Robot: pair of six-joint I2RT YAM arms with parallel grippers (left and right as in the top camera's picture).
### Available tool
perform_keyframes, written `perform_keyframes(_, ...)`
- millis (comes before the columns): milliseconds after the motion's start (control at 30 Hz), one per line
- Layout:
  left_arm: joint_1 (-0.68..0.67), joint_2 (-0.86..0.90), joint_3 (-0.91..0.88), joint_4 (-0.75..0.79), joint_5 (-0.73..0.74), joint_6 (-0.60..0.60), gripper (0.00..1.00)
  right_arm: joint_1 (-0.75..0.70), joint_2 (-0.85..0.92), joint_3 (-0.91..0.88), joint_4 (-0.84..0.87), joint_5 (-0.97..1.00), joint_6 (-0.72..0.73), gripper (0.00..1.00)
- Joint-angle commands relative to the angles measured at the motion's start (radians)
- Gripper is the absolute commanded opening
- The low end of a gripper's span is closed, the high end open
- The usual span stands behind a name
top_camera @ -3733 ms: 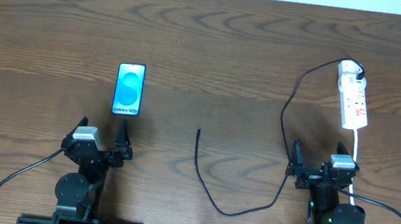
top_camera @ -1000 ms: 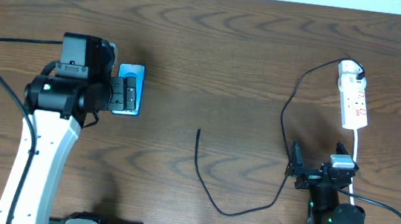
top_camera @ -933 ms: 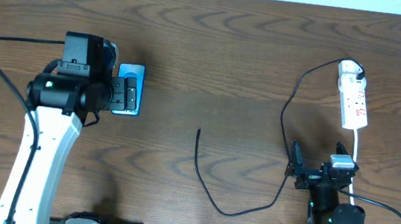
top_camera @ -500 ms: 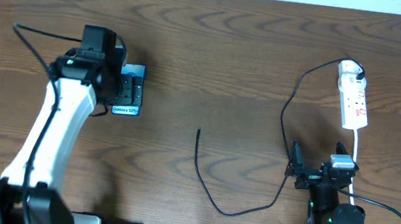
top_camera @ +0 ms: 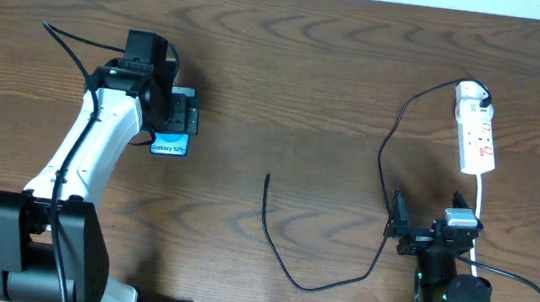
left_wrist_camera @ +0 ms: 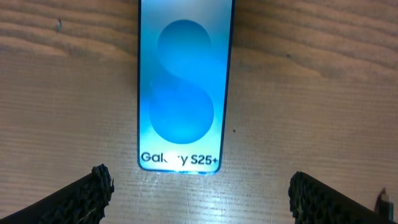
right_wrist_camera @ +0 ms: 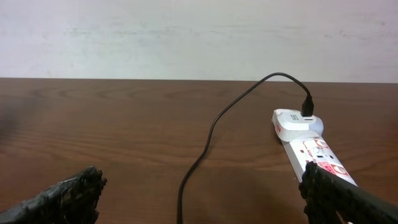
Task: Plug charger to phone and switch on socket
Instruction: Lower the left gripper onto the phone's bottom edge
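White arm links [top_camera: 76, 159], black joints [top_camera: 44, 248], black ridged fingers [left_wrist_camera: 81, 196]

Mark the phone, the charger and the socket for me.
phone [left_wrist_camera: 185, 93], left wrist view, middle of the blue screen.
charger [top_camera: 265, 199], overhead view, straight stretch just below its free tip.
socket [top_camera: 475, 134], overhead view, middle of the white body.

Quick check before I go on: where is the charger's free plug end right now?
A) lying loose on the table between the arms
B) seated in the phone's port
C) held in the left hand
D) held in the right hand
A: the charger ends loose on the table, apart from the phone, and the left hand and right hand are both open and empty.
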Motion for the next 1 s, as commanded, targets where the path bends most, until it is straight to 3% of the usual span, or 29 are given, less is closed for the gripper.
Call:
perform_keyframes(0, 0.004, 0.01, 0.022, 0.007, -0.037, 0.017, 0.93, 0.006, -0.006, -0.002, -0.003, -0.002, 0.014, 0.99)
perform_keyframes(967, 0.005, 0.061, 0.035, -0.02, -0.106, 0.017, 0.93, 0.006, -0.006, -0.002, -0.003, -0.002, 0.014, 0.99)
